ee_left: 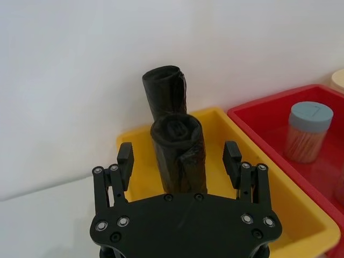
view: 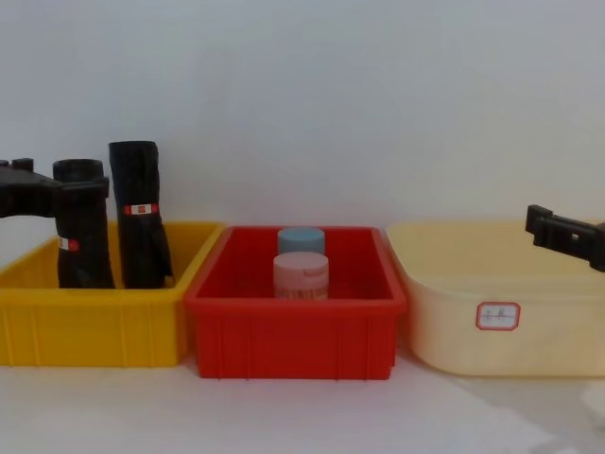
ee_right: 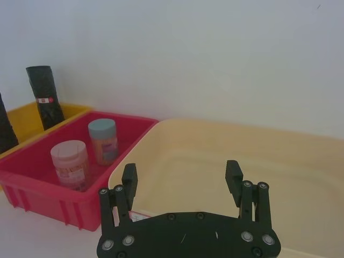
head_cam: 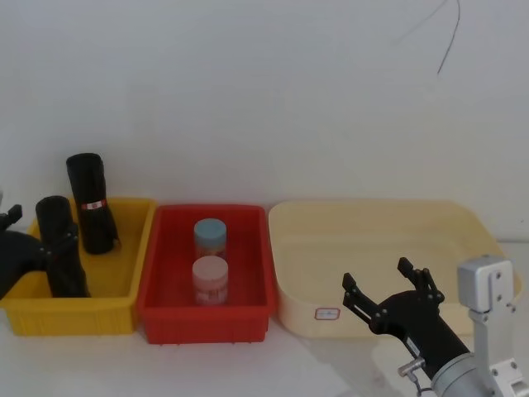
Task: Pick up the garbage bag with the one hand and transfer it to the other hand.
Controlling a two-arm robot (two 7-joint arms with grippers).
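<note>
A: Looking for the garbage bag (view: 85, 248). Found upright in the yellow bin (head_cam: 74, 316), toward its left end, with a second black roll (head_cam: 91, 203) just behind and leaning a little.

B: Seen. Bracketed by the left gripper (ee_left: 178, 153), fingers spread wide, one on each side, with a gap showing on both. Judged as no contact yet.

A: Worth noting the long axis: vertical, so crossing the line between the fingertips squarely. Well set for a squeeze across the roll.

B: Agreed. By the chest view, lined up high on the roll, near its top end. Probably calls for little more than closing, perhaps after easing down for a fuller hold.

A: And over on the other side?

B: Parked well apart, the right gripper (ee_right: 181, 171), above the near edge of the cream tub (head_cam: 297, 318), fingers likewise spread and holding nothing. Cut off from the roll by the red bin (head_cam: 207, 321) with its blue-lidded jar (head_cam: 210, 236) and pink-lidded jar (head_cam: 209, 279).

A: Left nearer by far, then. Means lifting straight up along that axis to clear the bin wall, then carrying rightward over the red bin to meet the waiting fingers.

B: Main worry: nudging the second roll while closing, given how close behind.
</note>
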